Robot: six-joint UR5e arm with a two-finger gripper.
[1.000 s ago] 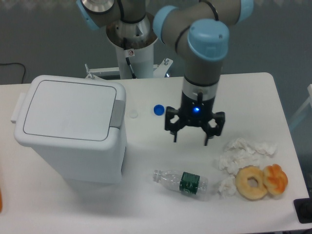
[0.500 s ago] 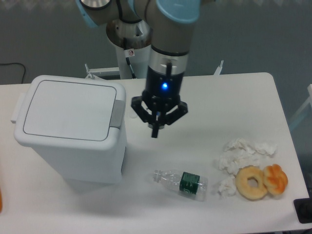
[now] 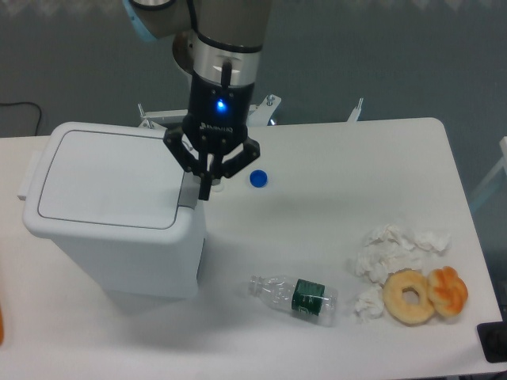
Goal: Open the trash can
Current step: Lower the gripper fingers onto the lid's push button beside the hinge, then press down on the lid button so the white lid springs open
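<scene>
trash can (image 3: 119, 210) lid down | end effector (image 3: 206, 190) fingers pressed together, empty (tip over grey tab (image 3: 189, 187))

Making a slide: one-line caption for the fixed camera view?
Gripper hovers over grey tab of closed trash can.

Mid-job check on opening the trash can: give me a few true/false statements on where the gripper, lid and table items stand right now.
1. The trash can lid is shut. True.
2. The gripper is over the grey push tab at the lid's right edge. True.
3. The plastic bottle stands upright. False: it lies on its side, capless.
4. The blue cap lies on the table right of the gripper. True.
5. The donut sits on the lid. False: it lies on the table by the crumpled tissues.
</scene>
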